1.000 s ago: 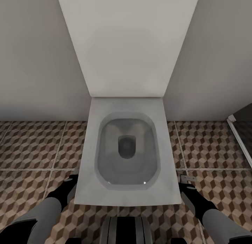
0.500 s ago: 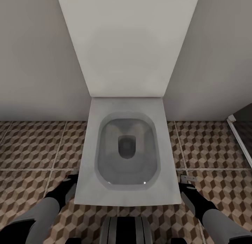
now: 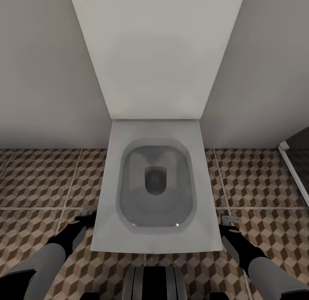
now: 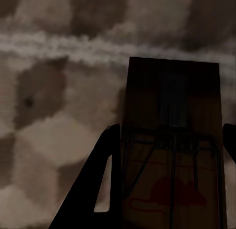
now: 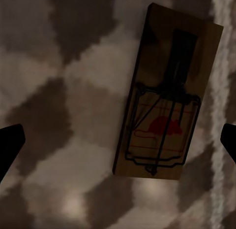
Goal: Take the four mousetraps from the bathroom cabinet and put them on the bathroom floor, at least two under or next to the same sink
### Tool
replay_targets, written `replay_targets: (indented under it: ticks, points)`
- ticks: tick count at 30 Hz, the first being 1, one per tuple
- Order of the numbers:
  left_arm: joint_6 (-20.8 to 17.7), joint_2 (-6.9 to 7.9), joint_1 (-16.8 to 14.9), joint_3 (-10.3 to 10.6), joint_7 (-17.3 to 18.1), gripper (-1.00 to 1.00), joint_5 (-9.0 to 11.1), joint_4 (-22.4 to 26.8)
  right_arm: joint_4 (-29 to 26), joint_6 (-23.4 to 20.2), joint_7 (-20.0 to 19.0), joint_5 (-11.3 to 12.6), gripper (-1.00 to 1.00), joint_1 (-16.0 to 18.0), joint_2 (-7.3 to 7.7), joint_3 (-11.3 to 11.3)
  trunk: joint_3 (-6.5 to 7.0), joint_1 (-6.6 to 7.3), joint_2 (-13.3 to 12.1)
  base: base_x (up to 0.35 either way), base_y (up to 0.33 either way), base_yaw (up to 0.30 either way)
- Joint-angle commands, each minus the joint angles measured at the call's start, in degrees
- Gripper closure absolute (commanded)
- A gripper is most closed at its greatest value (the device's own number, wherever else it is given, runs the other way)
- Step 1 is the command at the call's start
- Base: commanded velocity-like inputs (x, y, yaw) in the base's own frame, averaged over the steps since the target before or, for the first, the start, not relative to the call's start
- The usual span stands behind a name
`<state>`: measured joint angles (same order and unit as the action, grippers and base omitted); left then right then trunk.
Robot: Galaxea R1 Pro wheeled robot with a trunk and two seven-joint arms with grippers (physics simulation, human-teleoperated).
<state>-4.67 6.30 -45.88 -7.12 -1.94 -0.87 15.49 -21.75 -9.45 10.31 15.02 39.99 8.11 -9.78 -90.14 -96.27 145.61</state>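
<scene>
Cube-patterned bathroom floor (image 3: 38,179) around white toilet (image 3: 156,184); left hand (image 4: 169,155) gripping mousetrap (image 4: 172,155), right hand (image 5: 118,145) wide open

No legible text, brand, number or sign is showing anywhere.

Item: mousetrap (image 4: 172,145) in the left wrist view is bearing a red printed figure and red outline on its board, too blurred to be reading as letters.

Item: mousetrap (image 5: 164,93) in the right wrist view is carrying a similar red mark with faint red lines around it, likewise unreadable.

Item: toilet (image 3: 156,184) in the head view is showing no markings.
</scene>
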Motion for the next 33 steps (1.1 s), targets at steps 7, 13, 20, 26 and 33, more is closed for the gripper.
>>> replay_targets:
  ticks: [7,13,20,26,33]
  points:
    - [-0.34,0.19,0.01,-0.25,-0.2,1.0,-0.12,-0.61,-0.14,-0.32,0.41,0.54,-1.0,0.0,0.06,-0.47,-0.03,0.01,0.01,0.0,0.0,0.0]
    - [-0.36,0.21,0.01,-0.26,-0.34,1.0,-0.1,-1.3,-0.14,-0.33,0.41,0.54,-1.0,0.0,0.06,-0.45,-0.03,0.01,0.01,0.0,0.0,0.0]
    - [-0.41,0.21,0.01,-0.26,-0.45,1.0,-0.1,-2.86,-0.14,-0.31,0.41,0.54,-1.0,0.0,0.03,-0.42,-0.03,0.01,0.01,0.0,0.0,0.0]
    - [-0.42,0.21,0.01,-0.26,-0.5,1.0,-0.16,-3.11,-0.14,-0.31,0.41,0.54,-1.0,0.0,0.03,-0.41,-0.03,0.01,0.01,0.0,0.0,0.0]
    - [-0.43,0.21,0.01,-0.26,-0.5,1.0,-0.13,-3.13,-0.14,-0.31,0.41,0.54,-1.0,0.0,0.02,-0.41,-0.03,0.01,0.01,0.0,0.0,0.0]
